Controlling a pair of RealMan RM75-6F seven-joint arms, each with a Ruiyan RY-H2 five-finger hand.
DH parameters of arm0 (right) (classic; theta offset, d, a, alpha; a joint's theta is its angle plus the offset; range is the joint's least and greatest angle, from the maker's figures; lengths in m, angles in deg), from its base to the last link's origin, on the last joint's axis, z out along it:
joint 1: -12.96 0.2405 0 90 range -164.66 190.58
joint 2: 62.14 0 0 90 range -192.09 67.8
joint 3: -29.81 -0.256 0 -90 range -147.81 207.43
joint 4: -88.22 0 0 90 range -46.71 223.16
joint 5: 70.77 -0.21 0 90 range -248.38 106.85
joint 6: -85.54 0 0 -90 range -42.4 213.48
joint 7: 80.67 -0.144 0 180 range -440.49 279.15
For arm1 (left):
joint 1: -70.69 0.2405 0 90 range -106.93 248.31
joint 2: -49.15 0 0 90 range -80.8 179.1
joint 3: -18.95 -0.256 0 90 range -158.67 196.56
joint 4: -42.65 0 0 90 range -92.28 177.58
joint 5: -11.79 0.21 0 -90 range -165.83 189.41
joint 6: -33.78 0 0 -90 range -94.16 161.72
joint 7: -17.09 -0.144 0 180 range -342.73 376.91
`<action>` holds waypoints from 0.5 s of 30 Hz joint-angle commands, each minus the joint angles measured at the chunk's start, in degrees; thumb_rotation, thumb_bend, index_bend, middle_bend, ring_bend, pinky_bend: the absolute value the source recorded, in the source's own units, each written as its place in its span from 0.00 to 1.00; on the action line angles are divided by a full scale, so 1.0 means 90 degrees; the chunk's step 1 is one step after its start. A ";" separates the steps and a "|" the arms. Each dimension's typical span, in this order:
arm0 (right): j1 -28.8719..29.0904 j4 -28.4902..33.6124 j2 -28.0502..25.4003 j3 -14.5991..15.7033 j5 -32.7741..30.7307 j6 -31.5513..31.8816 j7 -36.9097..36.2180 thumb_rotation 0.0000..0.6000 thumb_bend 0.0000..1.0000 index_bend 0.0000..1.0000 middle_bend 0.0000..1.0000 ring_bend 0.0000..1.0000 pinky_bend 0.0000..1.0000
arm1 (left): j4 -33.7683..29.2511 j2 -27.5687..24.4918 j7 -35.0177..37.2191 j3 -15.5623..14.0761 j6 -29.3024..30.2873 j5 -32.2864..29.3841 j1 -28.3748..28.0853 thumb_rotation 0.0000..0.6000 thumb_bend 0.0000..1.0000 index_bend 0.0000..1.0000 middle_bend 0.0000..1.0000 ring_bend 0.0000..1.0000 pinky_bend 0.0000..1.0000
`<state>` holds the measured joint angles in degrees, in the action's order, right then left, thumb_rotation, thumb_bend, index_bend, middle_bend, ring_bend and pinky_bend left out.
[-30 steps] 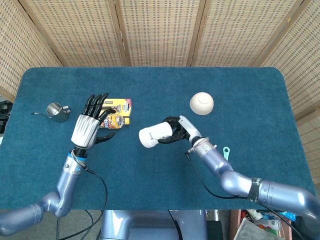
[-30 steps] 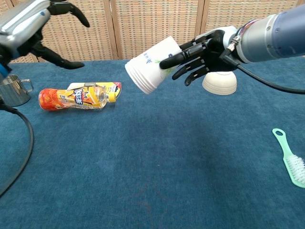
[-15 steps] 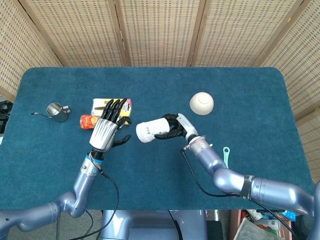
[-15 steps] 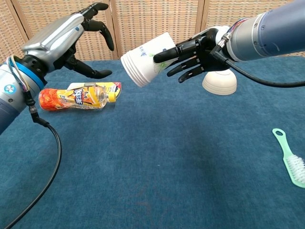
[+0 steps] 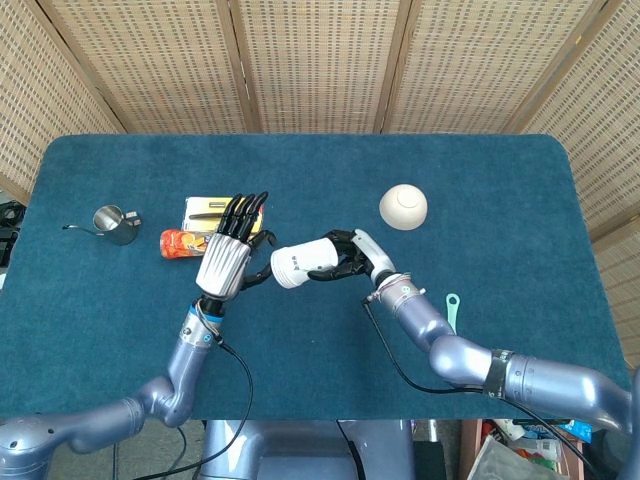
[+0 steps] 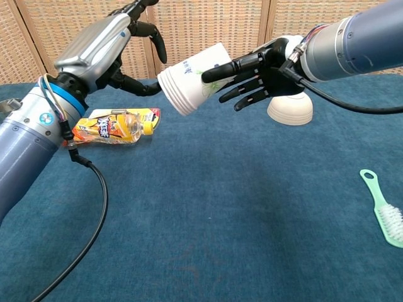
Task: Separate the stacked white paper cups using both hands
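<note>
Cup stack held in the air
Our right hand (image 6: 261, 66) grips the stacked white paper cups (image 6: 189, 87) sideways above the table's middle; our left hand (image 6: 104, 41) sits spread, empty, thumb at the rim.

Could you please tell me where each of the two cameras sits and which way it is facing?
Head view: sits high above the near table edge, looking steeply down on the blue table; shows both arms, the left robot hand and right robot hand.
Chest view: sits at chest height, well above the tabletop, facing forward toward the wicker screen; both forearms enter from the sides.
Shared: both robot hands, the stacked cups, bottle, bowl and brush.
</note>
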<state>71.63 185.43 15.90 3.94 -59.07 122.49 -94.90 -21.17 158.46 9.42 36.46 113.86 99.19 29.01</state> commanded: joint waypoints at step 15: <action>-0.0047 0.0046 -0.0113 0.0073 0.0110 -0.0049 -0.0133 1.00 0.37 0.58 0.61 0.47 0.62 | 0.0082 0.0196 0.0002 -0.0087 0.0081 -0.0007 -0.0163 1.00 0.55 0.66 0.00 0.00 0.00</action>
<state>71.22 185.85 14.87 4.59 -58.08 122.06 -96.09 -20.47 160.20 9.43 35.68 114.56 99.15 27.56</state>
